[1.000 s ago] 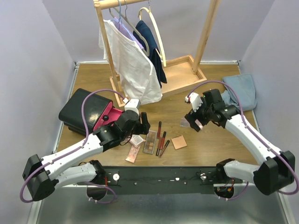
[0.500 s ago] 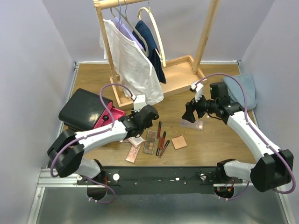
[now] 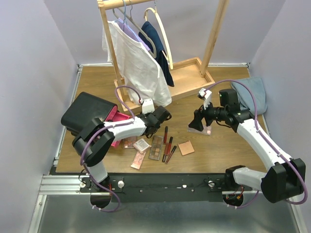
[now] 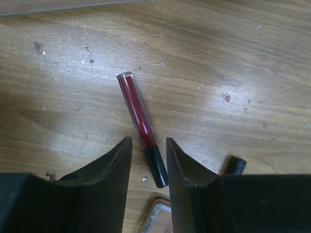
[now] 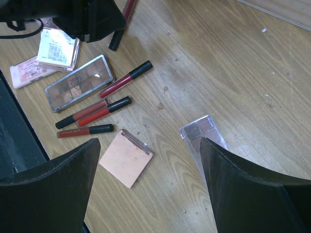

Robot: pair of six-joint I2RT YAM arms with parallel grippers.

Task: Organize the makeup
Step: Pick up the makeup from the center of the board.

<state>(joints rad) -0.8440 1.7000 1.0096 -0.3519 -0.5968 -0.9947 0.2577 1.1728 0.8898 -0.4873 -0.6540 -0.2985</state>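
The left gripper [image 4: 148, 141] has its fingers [image 4: 116, 165] a little apart, wider than the red tube [image 4: 137, 109] that lies flat on the table [image 4: 233, 58] and runs between their tips. The tube's black cap sits in the gap; whether either finger touches it I cannot tell. The right gripper [image 5: 149, 143] is spread wide and holds nothing, hanging over a peach compact [image 5: 126, 158] at lower centre and a small palette [image 5: 197, 128] just beside its right finger, which hides that palette's lower end. In the left wrist view a second black tube end [image 4: 236, 164] at lower right and a framed corner [image 4: 158, 216] at the bottom edge are cut off by the fingers. In the right wrist view the left arm [image 5: 82, 17] covers the upper left, above 2 pale pink pieces [image 5: 56, 48], a big palette [image 5: 80, 82] and 4 more tubes [image 5: 125, 79]. From above, the makeup lies in the lower middle of the wooden table, with a black case [image 3: 87, 114] at left, a blue cloth [image 3: 252, 94] at right, a clothes rack [image 3: 194, 68] behind and pale lilac walls [image 3: 29, 73] around.
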